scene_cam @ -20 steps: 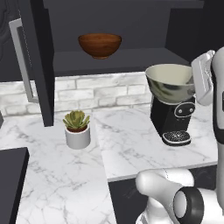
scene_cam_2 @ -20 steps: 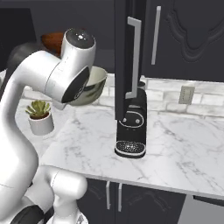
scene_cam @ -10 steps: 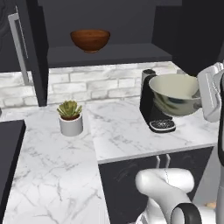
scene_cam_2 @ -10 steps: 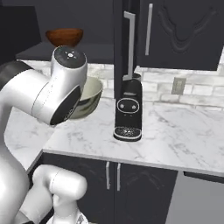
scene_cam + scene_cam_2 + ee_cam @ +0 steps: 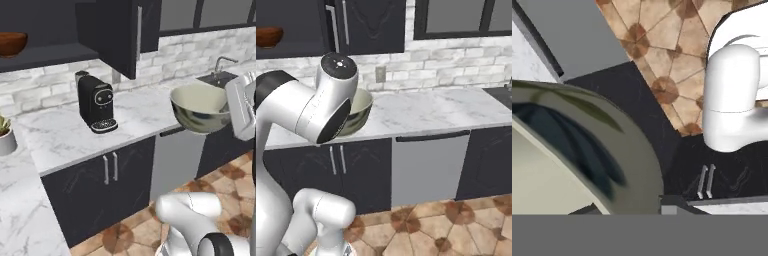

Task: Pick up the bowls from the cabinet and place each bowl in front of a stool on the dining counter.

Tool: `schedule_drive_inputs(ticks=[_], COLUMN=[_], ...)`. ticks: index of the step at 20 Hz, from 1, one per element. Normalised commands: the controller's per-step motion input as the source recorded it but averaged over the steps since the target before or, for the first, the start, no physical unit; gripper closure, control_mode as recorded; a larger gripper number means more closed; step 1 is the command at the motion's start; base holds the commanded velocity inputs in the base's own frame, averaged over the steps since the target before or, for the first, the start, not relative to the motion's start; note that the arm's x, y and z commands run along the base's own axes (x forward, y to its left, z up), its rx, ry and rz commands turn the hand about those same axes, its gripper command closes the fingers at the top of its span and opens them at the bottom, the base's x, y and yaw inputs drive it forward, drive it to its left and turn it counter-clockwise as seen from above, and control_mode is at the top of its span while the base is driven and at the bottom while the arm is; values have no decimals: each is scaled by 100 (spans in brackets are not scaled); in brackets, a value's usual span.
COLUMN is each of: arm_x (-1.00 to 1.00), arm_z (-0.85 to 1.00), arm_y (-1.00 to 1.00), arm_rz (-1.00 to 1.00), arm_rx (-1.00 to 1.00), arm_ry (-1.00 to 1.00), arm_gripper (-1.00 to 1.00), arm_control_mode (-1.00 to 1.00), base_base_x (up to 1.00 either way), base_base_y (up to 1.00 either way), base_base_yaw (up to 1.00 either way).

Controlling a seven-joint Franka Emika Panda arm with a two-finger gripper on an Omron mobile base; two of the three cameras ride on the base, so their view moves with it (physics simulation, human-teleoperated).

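My gripper is shut on the rim of the pale greenish-grey bowl and holds it upright in the air, out past the wall counter's front edge. From the right base view the same bowl peeks out behind my arm. Up close, the hand view has the bowl across its left half, above the tiled floor. The reddish-brown bowl rests on the shelf of the dark cabinet, whose door stands open. The dining counter and the stools are out of view.
A black coffee machine stands on the marble wall counter, with a potted plant at the far left. A sink with a faucet lies at the right. A grey dishwasher front and dark base cabinets sit below, over tiled floor.
The whole picture has slid left, so the base has turned to the right and moved back from the wall counter. The greenish-grey bowl stays in my grip; the brown bowl has not moved on its shelf.
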Motion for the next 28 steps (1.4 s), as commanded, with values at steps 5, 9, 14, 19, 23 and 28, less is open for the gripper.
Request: schedule_drive_inputs(ticks=[5, 9, 14, 19, 23, 28], arm_x=[0, 0, 0, 0, 0, 0], arm_z=[0, 0, 0, 0, 0, 0], arm_y=[0, 0, 0, 0, 0, 0], arm_rz=[0, 0, 0, 0, 0, 0], arm_rx=[0, 0, 0, 0, 0, 0], arm_ry=[0, 0, 0, 0, 0, 0], arm_gripper=[100, 100, 100, 100, 100, 100], arm_control_mode=[100, 100, 100, 100, 100, 100], base_base_x=[-9, 0, 0, 0, 1, 22], base_base_y=[0, 0, 0, 0, -1, -11], base_base_yaw=[-100, -100, -100, -100, -92, -81])
